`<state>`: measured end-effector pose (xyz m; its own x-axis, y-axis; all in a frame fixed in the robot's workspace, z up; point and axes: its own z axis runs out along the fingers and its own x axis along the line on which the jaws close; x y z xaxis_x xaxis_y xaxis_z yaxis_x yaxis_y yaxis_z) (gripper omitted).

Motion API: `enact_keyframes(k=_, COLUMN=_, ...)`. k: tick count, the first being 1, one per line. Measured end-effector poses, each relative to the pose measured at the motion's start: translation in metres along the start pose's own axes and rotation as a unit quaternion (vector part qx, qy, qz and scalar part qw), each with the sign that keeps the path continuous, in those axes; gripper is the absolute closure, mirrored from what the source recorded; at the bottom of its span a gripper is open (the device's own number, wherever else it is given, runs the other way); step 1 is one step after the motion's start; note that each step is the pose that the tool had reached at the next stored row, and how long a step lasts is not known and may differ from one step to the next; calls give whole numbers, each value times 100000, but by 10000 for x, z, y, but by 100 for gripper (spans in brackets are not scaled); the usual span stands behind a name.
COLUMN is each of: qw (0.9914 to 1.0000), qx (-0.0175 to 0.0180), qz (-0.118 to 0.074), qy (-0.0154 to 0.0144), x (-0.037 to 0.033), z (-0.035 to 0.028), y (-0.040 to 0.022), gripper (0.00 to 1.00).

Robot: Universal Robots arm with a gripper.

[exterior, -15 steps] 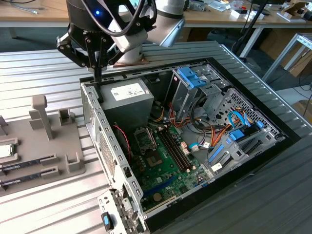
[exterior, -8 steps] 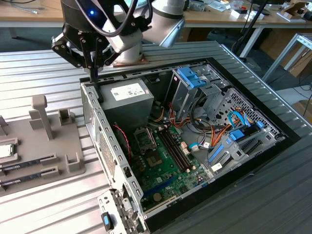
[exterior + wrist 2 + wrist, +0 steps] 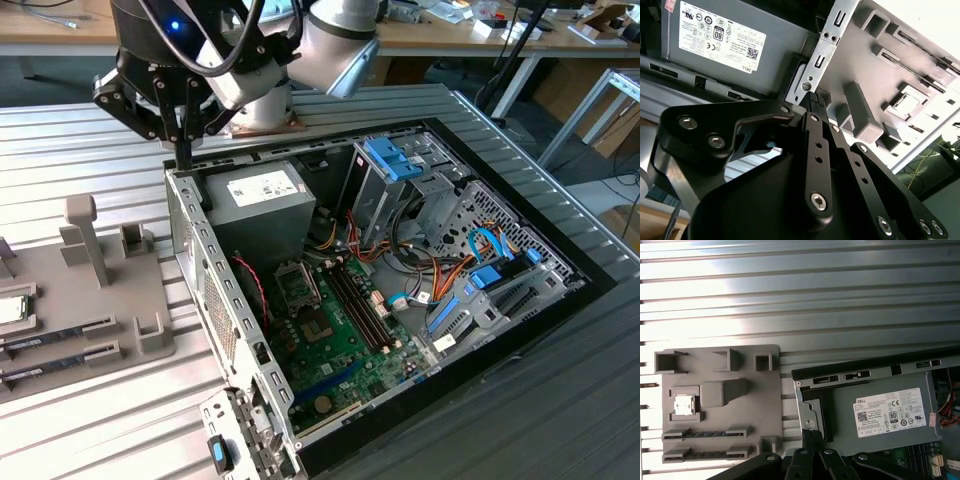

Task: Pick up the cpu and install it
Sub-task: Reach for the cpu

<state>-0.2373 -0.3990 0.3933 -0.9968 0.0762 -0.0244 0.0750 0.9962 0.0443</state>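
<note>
My claw (image 3: 815,97), black metal fingers pressed together and empty, hangs over a corner of the open computer case (image 3: 195,240). The cpu (image 3: 682,405), thin, square and silvery, lies in a matte grey tray (image 3: 767,390) on the ribbed metal desk (image 3: 800,290), toward eight o'clock from the claw in the exterior view. Lifting it, I judge, wants a level grip on its edges.

the gripper (image 3: 816,100) has its jaws closed together, tips near a perforated metal bracket (image 3: 827,45). beside it sits the power supply (image 3: 735,50) with a white label. the cpu (image 3: 910,102) lies in a recess of the grey fixture plate (image 3: 862,60).
</note>
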Motion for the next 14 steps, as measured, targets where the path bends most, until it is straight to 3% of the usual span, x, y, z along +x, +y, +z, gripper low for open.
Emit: enact_keyframes(k=14, qw=100000, qx=-5, qz=5, qy=-5, x=136, z=-3, y=-10, gripper=89)
